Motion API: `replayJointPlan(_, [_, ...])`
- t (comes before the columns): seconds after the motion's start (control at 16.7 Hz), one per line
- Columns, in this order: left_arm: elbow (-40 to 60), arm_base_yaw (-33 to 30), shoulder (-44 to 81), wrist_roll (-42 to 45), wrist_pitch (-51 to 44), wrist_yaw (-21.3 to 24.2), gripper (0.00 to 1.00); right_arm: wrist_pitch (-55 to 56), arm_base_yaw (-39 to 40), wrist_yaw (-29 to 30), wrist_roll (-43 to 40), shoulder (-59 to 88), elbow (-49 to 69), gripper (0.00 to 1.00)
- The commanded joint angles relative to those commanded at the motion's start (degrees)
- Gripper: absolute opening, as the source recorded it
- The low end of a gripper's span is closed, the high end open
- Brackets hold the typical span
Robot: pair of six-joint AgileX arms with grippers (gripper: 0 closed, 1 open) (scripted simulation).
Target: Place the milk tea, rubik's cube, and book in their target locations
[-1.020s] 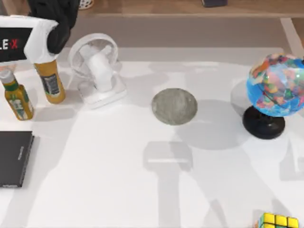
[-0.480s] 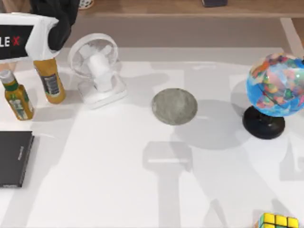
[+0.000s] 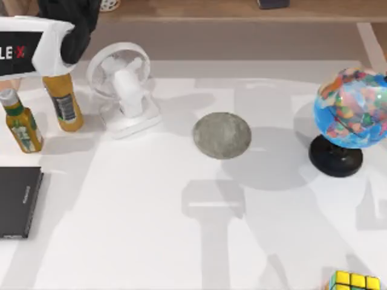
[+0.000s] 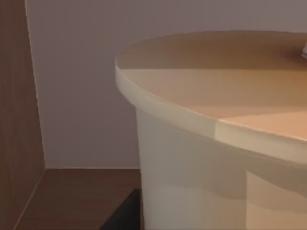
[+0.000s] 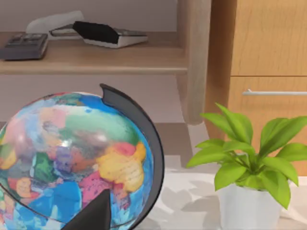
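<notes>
Right fingers (image 5: pixel 98 213) near globe (image 5: pixel 72 158), rubik's cube (image 3: pixel 354 281) well apart (front edge)

The rubik's cube (image 3: pixel 355 281) sits on the white tabletop (image 3: pixel 181 241) at the near right corner, partly cut off by the frame edge. Yellow squares in a black grid face upward; a green side shows at its left.

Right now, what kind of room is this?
Probably a study or office: a white desk holds a globe and a small fan, and a wooden shelf behind has a calculator.
</notes>
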Motion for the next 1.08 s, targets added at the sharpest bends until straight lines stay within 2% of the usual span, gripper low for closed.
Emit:
replayJointPlan(0.12, [0.00,0.00,0.00,0.00,0.00,0.00,0.02,0.00,0.00,0.00,0.00,0.00,0.00,1.00])
replayJointPlan(0.18, [0.00,0.00,0.00,0.00,0.00,0.00,0.00,0.00,0.00,0.00,0.00,0.00,0.00,1.00])
replayJointPlan(0.78, [-0.92,-0.43,-0.99,0.10,0.30,-0.31,0.00,0.00,0.00,0.00,0.00,0.00,0.00,1.00])
replayJointPlan(1.08, [-12.78,-1.80,-9.57,0.17,2.09,-1.75,0.00,0.00,0.00,0.00,0.00,0.00,0.00,1.00])
